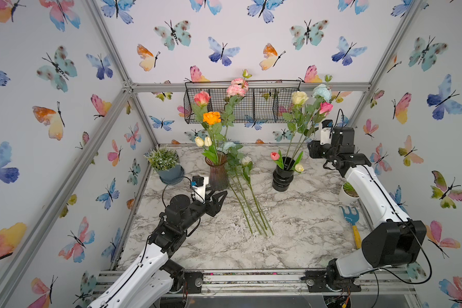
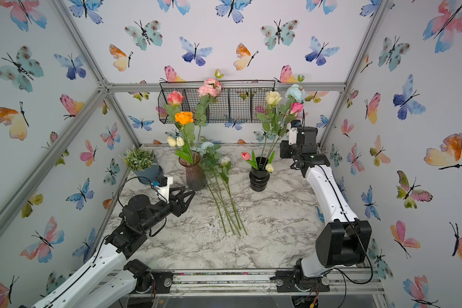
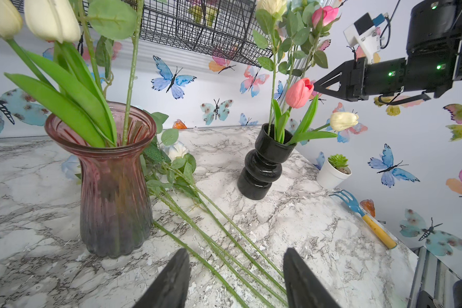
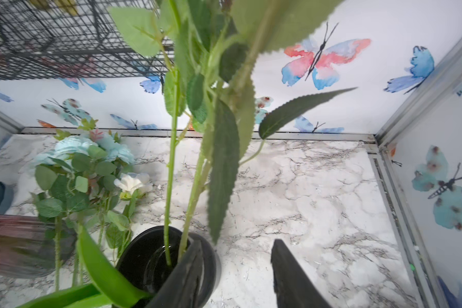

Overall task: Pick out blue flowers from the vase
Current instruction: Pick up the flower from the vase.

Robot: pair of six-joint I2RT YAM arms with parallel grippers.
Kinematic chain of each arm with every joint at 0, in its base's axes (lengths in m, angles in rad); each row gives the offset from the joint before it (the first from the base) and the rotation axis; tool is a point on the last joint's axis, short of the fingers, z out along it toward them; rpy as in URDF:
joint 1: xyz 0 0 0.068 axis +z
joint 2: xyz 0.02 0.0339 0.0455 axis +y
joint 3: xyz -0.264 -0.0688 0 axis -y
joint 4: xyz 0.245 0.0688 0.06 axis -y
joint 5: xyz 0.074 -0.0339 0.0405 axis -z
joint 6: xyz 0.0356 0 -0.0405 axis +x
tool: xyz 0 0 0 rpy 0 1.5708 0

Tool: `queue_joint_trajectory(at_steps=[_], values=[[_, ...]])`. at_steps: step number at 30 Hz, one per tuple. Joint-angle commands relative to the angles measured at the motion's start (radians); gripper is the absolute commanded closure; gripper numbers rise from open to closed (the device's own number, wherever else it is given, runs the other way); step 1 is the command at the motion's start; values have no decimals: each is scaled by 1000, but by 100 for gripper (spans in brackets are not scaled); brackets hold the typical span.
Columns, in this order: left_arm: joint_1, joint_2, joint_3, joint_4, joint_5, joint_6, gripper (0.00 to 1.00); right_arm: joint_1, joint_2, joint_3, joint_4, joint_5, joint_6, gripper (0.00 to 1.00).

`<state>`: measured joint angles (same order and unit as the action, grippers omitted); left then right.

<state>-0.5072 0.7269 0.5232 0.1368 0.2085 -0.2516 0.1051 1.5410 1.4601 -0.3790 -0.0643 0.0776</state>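
Mostly done: a bunch of blue and white flowers (image 1: 235, 162) lies on the tabletop (image 1: 304, 226) mid-frame, one aqua bloom (image 1: 322, 92) is left in the black vase (image 1: 283, 174) right of centre; right gripper (image 4: 238, 242) jaws open beside its stems, left gripper (image 3: 235, 250) jaws open, empty.

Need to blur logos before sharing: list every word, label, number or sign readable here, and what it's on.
None: no readable text on the pink glass vase, black vase, white pot, garden fork or wire basket. The walls carry only butterfly pictures.
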Motion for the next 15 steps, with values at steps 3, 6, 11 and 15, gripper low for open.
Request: queue_joint_trajectory(at_steps=[3,6,11,15], values=[[12,4,-5,15,28,-5,43,-33,-28,-56,35,25,-5,55],[13,16,-5,22,37,-7,43,-33,-65,-81,66,-48,-6,55],[16,13,-12,24,37,-8,43,-33,-126,-108,95,-242,9,58],[18,16,-8,23,40,-8,44,-7,-155,-76,46,-291,4,60]])
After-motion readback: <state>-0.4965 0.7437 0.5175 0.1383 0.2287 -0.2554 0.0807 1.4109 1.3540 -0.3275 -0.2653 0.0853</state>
